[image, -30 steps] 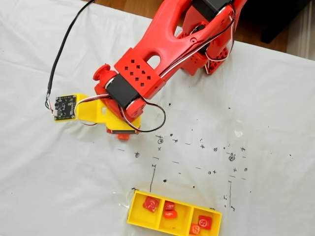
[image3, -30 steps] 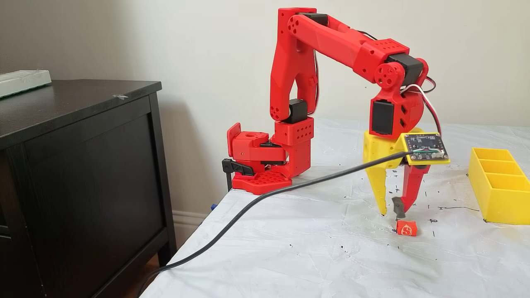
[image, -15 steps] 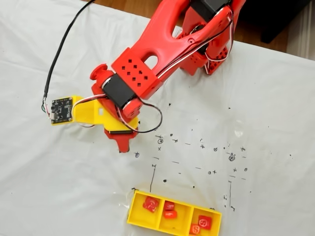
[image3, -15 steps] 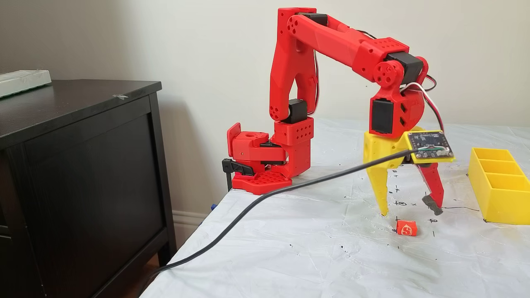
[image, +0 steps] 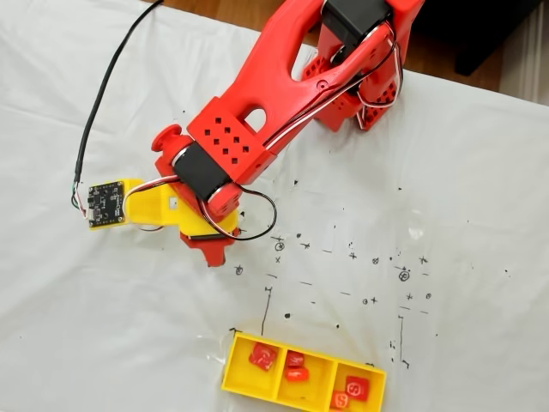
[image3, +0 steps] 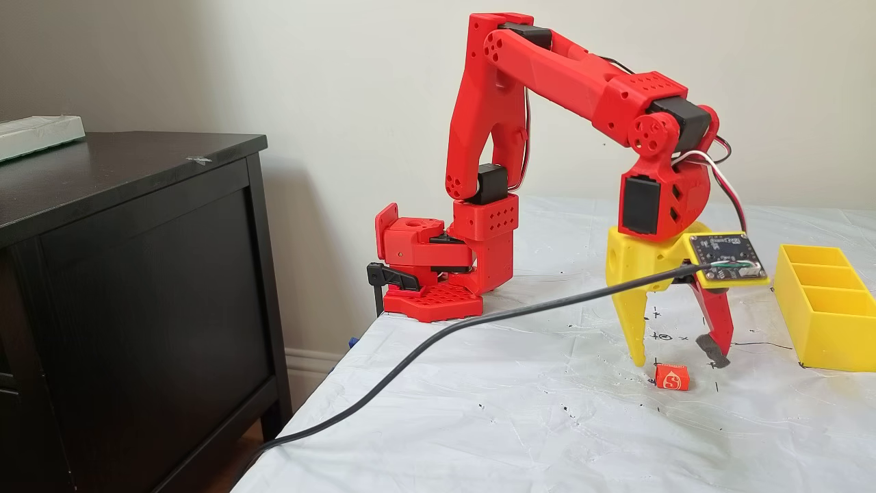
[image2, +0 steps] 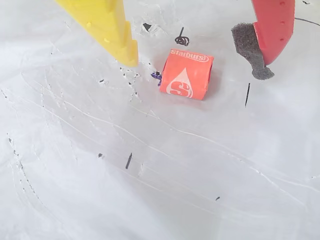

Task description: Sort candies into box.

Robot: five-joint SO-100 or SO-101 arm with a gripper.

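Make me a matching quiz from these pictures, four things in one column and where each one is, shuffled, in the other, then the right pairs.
Things:
1. loose candy
2. gripper
3. box
4. circuit board

Places or states:
A. holding five candies
B. mounted on a yellow plate beside the wrist
C. lying on the white sheet between the fingertips
D. open, just above the sheet

Pairs: 1-C, 2-D, 3-A, 4-B

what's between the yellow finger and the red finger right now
In the wrist view, the orange candy lies on the white sheet between the yellow finger and red finger, touching neither.
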